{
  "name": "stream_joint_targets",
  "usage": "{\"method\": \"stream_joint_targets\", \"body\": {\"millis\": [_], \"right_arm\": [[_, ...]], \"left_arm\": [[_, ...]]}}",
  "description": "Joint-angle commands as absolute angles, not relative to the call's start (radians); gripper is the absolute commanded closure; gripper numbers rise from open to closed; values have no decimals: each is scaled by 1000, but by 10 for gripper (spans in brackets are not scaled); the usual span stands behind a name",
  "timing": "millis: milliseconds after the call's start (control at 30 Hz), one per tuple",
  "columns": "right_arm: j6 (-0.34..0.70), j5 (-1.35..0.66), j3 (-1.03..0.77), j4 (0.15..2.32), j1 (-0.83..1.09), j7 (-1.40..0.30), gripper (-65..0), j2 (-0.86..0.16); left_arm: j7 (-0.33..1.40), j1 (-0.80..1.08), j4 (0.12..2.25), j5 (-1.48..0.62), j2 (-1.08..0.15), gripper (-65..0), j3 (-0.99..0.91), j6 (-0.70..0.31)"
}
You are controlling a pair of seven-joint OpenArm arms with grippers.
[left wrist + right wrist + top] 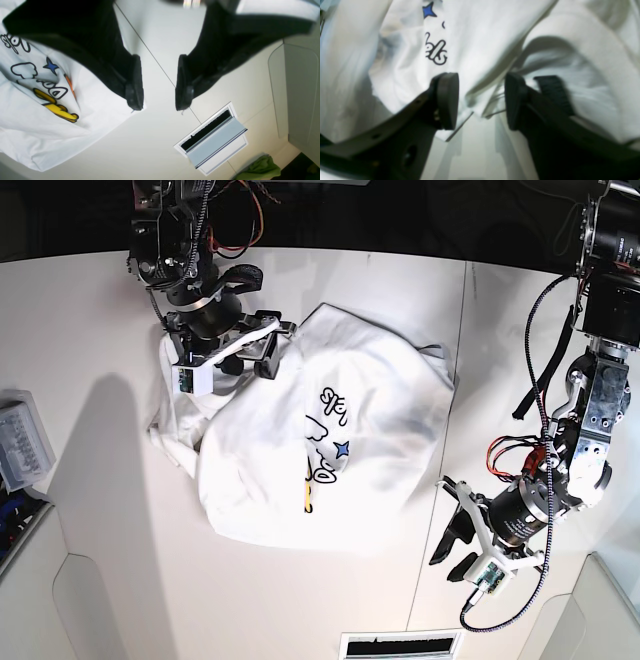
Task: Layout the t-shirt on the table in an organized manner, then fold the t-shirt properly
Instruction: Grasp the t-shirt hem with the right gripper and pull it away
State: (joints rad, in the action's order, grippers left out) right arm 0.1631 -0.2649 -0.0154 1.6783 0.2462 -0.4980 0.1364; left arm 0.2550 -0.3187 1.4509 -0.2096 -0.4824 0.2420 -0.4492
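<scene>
T-shirt (320,450) lies crumpled mid-frame on the desk (90,330), print partly showing. The right gripper (255,345), at upper left, hovers with jaws apart over bunched cloth; closing there could pinch 2 layers and drag the heap. The left gripper (455,545), lower right, is spread and empty over bare desk. Lettering is creased; "lots" is my best guess.

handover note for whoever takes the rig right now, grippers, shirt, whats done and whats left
Left gripper: open, empty, over bare table beside the shirt's edge.
Right gripper: open, low over the shirt's bunched cloth, gripping nothing.
Shirt: crumpled heap mid-table, print partly showing.
Done: nothing visible; not laid out.
Left: spread it flat, then fold.
</scene>
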Motion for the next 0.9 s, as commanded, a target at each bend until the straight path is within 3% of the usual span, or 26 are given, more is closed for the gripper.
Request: {"method": "stream_joint_targets", "body": {"millis": [0,867], "right_arm": [[190,-278,-15,1683,227,-474,-295,151],[194,-318,-7,1547,138,-433,-295,151]], "left_arm": [[235,-346,1466,-216,-493,-251,234,-442],[221,-346,1466,-200,-493,-251,234,-442]]}}
